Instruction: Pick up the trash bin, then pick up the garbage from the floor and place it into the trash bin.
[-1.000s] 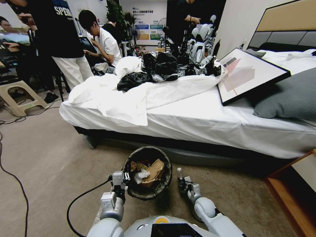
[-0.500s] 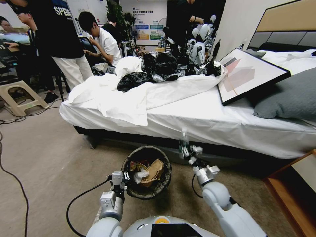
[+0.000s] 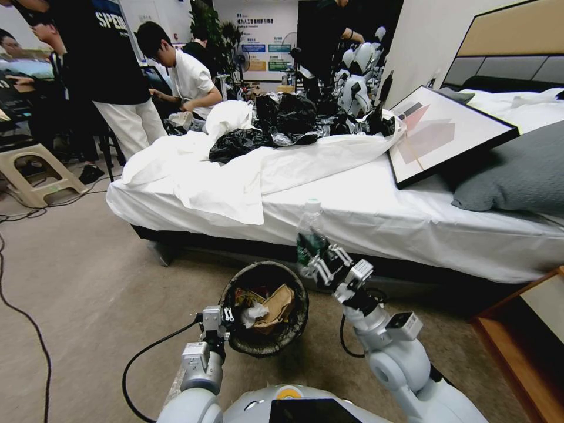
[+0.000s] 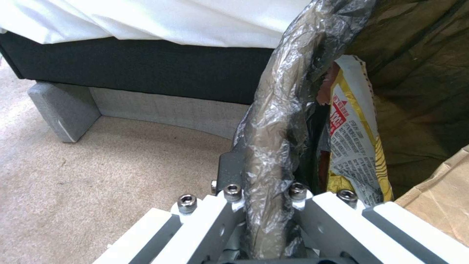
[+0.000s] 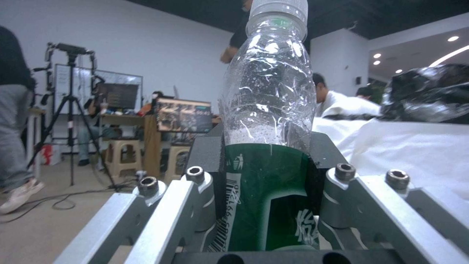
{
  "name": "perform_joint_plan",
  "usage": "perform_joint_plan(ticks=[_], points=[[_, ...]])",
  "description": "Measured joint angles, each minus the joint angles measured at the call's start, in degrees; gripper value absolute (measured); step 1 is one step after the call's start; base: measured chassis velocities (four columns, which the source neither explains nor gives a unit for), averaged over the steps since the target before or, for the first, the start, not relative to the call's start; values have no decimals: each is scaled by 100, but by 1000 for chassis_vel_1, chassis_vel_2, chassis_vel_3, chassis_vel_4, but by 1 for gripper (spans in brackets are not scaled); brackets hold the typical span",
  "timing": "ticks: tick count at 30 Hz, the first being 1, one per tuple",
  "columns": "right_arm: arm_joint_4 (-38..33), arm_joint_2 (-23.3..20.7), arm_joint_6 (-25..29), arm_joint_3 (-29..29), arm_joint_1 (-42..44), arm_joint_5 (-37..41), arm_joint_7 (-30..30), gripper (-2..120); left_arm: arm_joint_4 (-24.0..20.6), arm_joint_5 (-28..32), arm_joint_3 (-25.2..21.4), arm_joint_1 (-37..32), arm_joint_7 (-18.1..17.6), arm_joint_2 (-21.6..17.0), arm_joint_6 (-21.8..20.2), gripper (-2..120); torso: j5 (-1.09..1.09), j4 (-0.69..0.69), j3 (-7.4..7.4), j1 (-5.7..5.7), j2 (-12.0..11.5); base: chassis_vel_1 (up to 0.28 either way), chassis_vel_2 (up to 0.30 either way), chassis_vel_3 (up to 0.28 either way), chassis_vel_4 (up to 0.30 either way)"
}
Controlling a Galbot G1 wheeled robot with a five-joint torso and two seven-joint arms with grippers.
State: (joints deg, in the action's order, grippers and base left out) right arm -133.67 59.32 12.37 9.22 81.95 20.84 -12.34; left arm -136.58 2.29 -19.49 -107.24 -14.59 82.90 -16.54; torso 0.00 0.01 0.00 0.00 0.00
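Beige carpet floor (image 3: 88, 282); left gripper (image 4: 263, 205) clamps bag-lined round trash bin (image 3: 296, 329) rim; right gripper (image 3: 320, 264) grips clear green-labelled plastic bottle (image 5: 268, 110), label text unreadable, just above bin.

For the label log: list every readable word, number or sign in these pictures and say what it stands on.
"SPE", cut off: on a standing person's black shirt.
Bin-person recycling sign and barcode: on the bottle's green label, held in the right hand; its white characters are cut off.
Red and black print: on the yellow wrapper in the trash bin, too small to read.
Wall posters: too small to read.
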Motion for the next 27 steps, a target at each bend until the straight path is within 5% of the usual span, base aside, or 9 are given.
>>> perform_joint_plan(ticks=[27], points=[[1586,551,146,-1089,-150,-711,57,25,77,-204,242,-30,22,-2,19,0,-1,0,0,0,0,0,0,0,0]])
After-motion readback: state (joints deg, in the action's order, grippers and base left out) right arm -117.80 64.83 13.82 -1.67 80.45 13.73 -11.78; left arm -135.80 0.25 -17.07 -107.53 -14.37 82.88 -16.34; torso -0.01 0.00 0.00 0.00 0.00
